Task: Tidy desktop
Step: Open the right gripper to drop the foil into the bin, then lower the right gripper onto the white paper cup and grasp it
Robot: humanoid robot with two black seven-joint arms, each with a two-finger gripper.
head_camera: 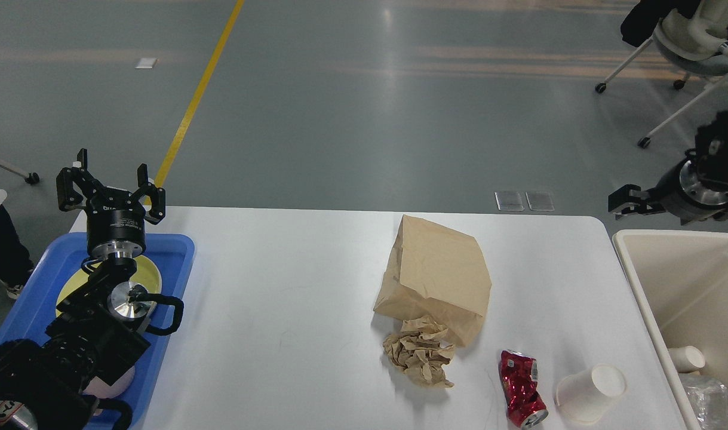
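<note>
Desktop [292, 280] below and between left end effector [110, 179] and right end effector [621, 200].

No text, brand, number or sign can be read with certainty. The crushed red metal drink can [522, 389] lying on the white tabletop carries small white patches of print, too small and crumpled to make out. The black round body of the left gripper [110, 186] bears a faint line of pale lettering that cannot be read. A red-and-white sticker [4, 411] on the left arm's black base shows only unclear dark marks.
</note>
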